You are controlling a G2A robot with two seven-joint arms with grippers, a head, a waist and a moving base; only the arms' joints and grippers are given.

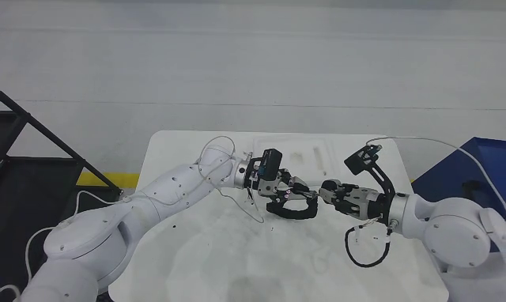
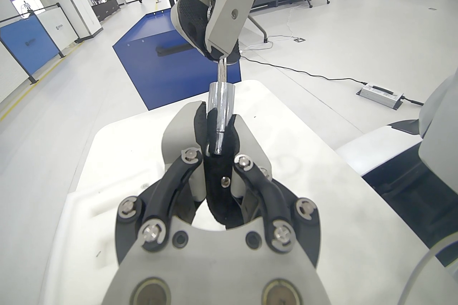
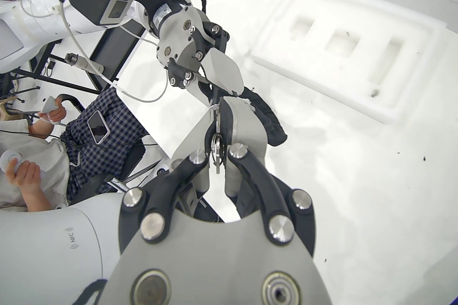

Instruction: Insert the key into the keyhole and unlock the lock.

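The left hand (image 2: 219,127) is pressed together on the chrome lock (image 2: 222,99), which is held in the air above the surface (image 1: 229,254). The key (image 2: 222,70) is pinched by the right hand (image 3: 222,136) and is lined up with the lock's end, its blade meeting the keyhole; how deep it sits cannot be told.

If the blade is pushed on while slightly off-axis, it could be jammed or bent. When the turn is applied, the smooth cylinder may be spun within the padded fingers (image 2: 200,127), so that nothing is unlocked, or the thin key may be twisted out of its pinch and dropped. The black cable loop (image 1: 294,215) hanging below could be snagged.

The surface is white, and a white foam tray (image 3: 343,45) with recesses is laid on it. A pale floor (image 1: 237,57) and a blue cabinet are seen beyond.
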